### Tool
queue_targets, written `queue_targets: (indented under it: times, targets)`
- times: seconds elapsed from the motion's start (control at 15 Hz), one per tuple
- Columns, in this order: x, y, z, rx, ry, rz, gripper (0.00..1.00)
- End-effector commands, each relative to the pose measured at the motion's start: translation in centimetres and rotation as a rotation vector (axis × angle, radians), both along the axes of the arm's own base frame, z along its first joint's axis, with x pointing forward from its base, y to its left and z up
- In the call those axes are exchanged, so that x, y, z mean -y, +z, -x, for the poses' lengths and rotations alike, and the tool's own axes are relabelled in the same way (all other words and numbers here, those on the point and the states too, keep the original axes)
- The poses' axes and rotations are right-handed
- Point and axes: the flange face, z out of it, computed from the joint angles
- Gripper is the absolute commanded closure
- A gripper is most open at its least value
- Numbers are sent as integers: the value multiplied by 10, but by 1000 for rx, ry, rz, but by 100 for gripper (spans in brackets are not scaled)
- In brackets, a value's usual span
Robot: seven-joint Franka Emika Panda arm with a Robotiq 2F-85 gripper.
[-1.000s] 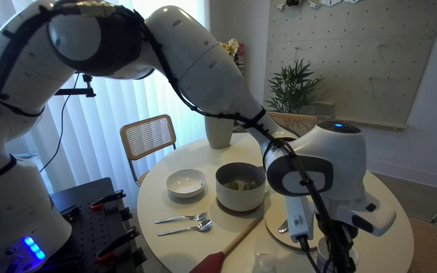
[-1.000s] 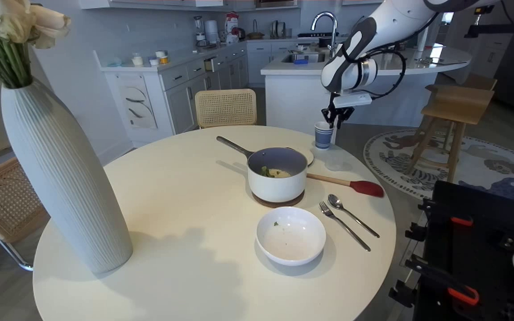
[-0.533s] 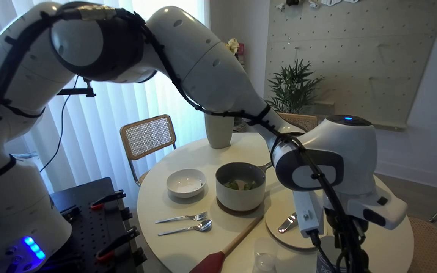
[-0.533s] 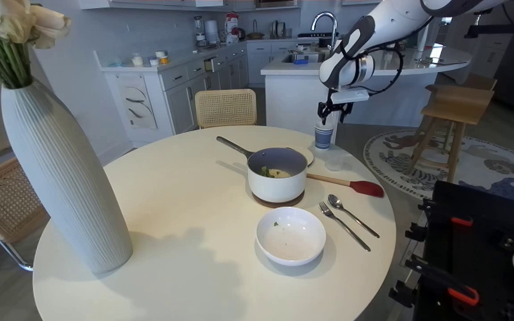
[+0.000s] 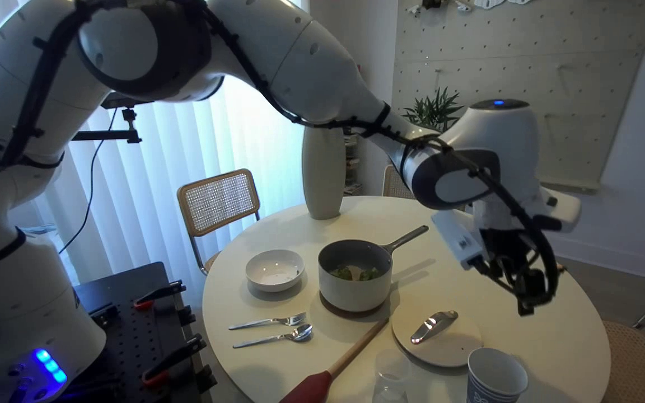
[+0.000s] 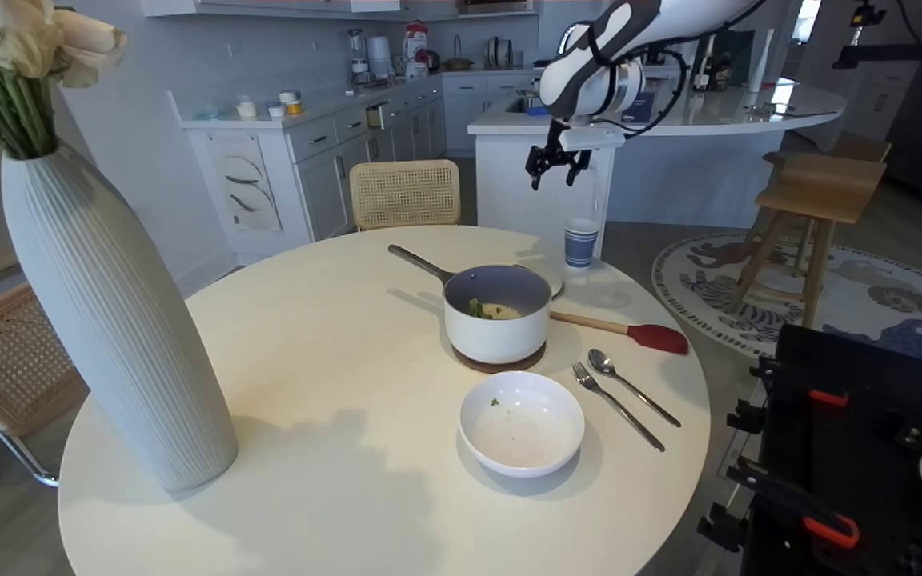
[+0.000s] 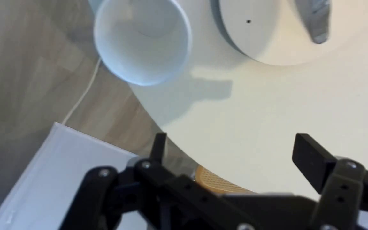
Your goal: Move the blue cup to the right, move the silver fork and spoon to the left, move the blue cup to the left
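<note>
Faintly, the blue cup (image 5: 496,374) shows pale, unreadable marking (image 5: 481,397).

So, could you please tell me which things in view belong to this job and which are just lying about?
Part of the job:
blue cup
silver fork
silver spoon

Just lying about:
white pot
round lid
red spatula
white bowl
clear tumbler
tall vase

My gripper (image 6: 554,183) is clear of the blue cup (image 6: 580,246) now, higher and further left at upper right in an exterior view, jaws spread wider than before. Lower right in an exterior view, cup and lid (image 5: 450,348) pop out from behind my arm (image 5: 322,78).
</note>
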Motion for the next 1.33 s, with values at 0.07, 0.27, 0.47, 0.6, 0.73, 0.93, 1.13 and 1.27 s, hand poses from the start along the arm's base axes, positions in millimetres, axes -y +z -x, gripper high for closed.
queue_targets:
  times: [0.07,0.27,0.47,0.6,0.73,0.93,1.13,1.27]
  targets:
    - [-96,68,-22,-24,260,-14,0]
    - [-161,103,-28,-54,427,-17,0]
    - [-221,128,-20,-89,593,-12,0]
    - [-256,140,-10,-107,707,-14,0]
    - [-288,146,3,-133,818,-27,0]
    - [-332,141,37,-196,912,-88,0]
    - [-363,131,81,-263,917,-124,0]
    - [-379,123,113,-297,887,-120,0]
